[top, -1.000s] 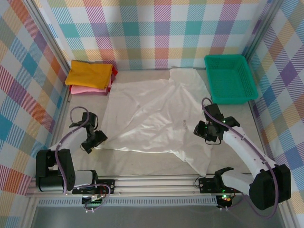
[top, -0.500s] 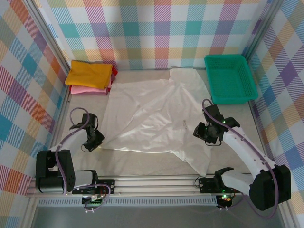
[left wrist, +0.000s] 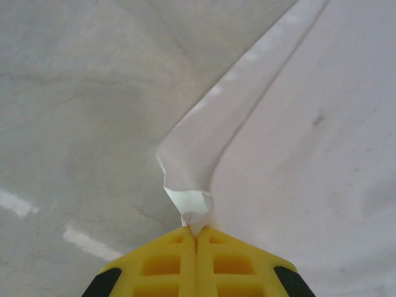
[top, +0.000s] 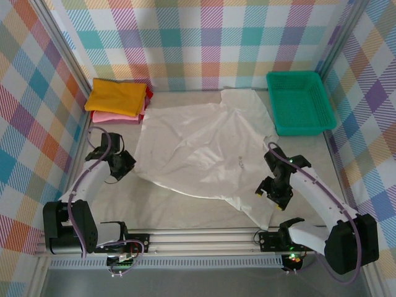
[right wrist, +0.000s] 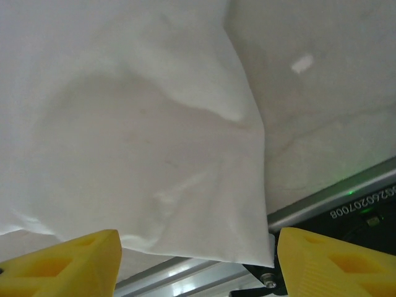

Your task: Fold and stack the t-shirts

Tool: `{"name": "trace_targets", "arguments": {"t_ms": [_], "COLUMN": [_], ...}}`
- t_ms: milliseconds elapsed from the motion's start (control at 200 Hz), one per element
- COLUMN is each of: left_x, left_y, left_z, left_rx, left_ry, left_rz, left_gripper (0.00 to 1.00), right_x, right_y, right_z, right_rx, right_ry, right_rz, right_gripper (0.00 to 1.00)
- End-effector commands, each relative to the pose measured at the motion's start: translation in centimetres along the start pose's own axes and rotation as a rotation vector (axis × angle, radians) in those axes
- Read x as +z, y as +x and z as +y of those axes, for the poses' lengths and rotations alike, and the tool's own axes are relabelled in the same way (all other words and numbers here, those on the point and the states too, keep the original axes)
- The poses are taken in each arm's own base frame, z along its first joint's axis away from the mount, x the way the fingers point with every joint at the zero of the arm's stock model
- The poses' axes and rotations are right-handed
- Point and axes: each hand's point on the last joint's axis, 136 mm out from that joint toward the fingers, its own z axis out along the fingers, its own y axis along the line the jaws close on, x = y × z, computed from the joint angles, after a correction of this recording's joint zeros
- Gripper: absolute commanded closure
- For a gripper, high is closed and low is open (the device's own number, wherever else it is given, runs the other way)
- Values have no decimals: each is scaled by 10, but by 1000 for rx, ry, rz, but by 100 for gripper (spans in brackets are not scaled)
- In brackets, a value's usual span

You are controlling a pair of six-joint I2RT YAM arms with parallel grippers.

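The left fingers [left wrist: 224, 244] are clamped on the near-left corner of the white t-shirt [top: 198, 145], which rises in a small peak off the worktop [top: 185, 213]. The right fingers [right wrist: 93, 247] stand open above its near-right edge. The shirt lies spread and creased mid-worktop, its far-left corner right beside the folded tees [top: 117, 99] stacked far left.

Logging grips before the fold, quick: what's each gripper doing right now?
Left gripper: closed on an edge of the white t-shirt.
Right gripper: open, holding nothing.
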Motion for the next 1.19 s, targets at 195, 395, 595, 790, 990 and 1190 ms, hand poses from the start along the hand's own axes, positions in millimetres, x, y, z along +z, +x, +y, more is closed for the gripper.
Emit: {"name": "trace_targets", "arguments": {"t_ms": [195, 395, 595, 790, 990, 1190], "left_x": [14, 15, 13, 8, -12, -37], "left_y": [4, 7, 7, 6, 3, 1], "left_z": [-9, -8, -8, -9, -8, -6], "left_rx": [-3, 2, 7, 5, -2, -8], "left_ry": [49, 54, 58, 59, 58, 66], "left_rz": [53, 59, 52, 48, 17, -21], "left_gripper": [100, 100, 100, 100, 100, 100], "right_x": [42, 58, 65, 37, -25, -79], "right_y": [41, 40, 39, 25, -2, -32], "right_z": [0, -3, 2, 4, 29, 41], "right_rx": [97, 95, 115, 115, 55, 37], "right_ry": [-50, -29, -68, -98, -145, -237], "right_rz": [229, 217, 164, 51, -39, -128], "right_gripper": [34, 34, 59, 89, 97, 100]}}
